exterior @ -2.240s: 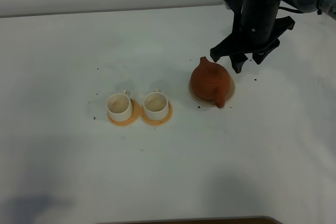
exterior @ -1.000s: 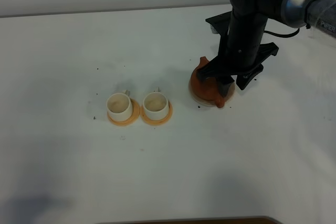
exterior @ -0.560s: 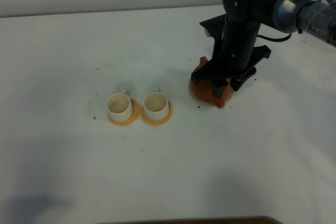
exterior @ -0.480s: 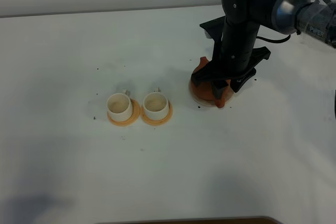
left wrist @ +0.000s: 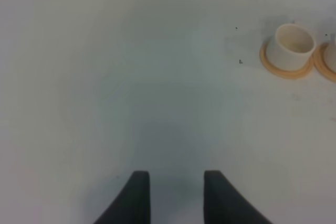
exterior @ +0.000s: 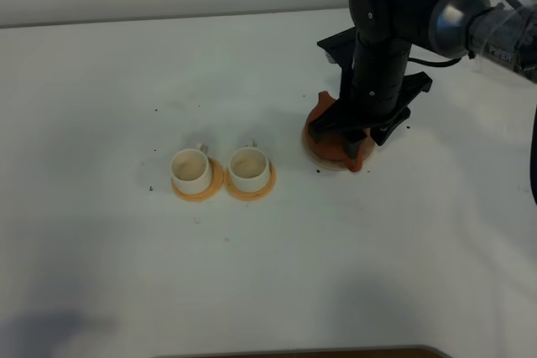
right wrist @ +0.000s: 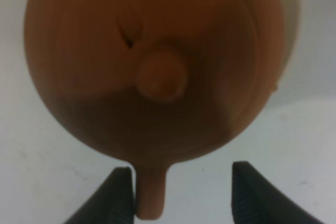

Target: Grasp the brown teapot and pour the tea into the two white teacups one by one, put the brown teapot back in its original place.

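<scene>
On the right of the worktop (exterior: 268, 274), the teapot (right wrist: 157, 51) sits on its pale coaster (exterior: 314, 154). The right arm (exterior: 382, 48) is directly above it, its jaws wide and holding nothing. From the wrist view, the handle (right wrist: 150, 195) pokes out between the jaws, just beside one of them and with a clear gap to the other. The step in hand looks like the grasp on that handle. To do it well, shift sideways so the handle sits mid-gap, go low enough to catch its full depth, then close squarely; an off-centre pinch may twist the pot or nudge it off the coaster. Lift level, as the lid under its knob (right wrist: 161, 76) may be loose. The two cups (exterior: 191, 169) (exterior: 249, 168) stand side by side to the left on orange coasters (exterior: 198, 192). The left arm's jaws hang parted and empty over bare worktop.
</scene>
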Controlling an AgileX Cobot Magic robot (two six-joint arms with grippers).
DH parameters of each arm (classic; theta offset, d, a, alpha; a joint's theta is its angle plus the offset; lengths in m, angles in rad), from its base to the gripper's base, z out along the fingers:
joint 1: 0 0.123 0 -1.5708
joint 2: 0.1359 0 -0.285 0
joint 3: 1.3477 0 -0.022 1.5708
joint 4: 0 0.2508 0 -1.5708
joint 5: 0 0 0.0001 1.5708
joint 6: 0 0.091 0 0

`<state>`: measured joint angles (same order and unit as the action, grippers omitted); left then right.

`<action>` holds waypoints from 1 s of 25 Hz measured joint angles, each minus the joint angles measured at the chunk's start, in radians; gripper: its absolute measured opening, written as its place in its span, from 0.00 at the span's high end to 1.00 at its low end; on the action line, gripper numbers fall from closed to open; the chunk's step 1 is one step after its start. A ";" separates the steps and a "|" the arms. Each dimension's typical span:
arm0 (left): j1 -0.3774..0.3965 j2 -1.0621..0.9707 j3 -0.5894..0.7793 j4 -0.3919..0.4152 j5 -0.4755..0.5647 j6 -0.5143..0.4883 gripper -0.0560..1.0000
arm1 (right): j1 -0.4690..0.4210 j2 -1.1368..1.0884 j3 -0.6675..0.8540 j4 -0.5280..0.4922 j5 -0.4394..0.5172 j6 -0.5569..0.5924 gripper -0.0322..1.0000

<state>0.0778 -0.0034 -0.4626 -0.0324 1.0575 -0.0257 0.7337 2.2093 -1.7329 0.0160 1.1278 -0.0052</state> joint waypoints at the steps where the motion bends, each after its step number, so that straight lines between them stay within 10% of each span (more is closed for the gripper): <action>1: 0.000 0.000 0.000 0.000 0.000 0.000 0.67 | 0.000 0.000 0.000 -0.002 -0.001 -0.001 0.53; 13: 0.000 0.000 0.000 0.000 0.000 0.000 0.67 | 0.003 0.010 0.000 -0.016 -0.004 -0.022 0.55; 25: 0.000 0.000 0.000 0.000 0.000 0.000 0.67 | 0.023 0.018 0.000 -0.034 -0.004 -0.024 0.78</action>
<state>0.0778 -0.0034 -0.4626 -0.0324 1.0575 -0.0257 0.7568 2.2271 -1.7329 -0.0175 1.1233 -0.0288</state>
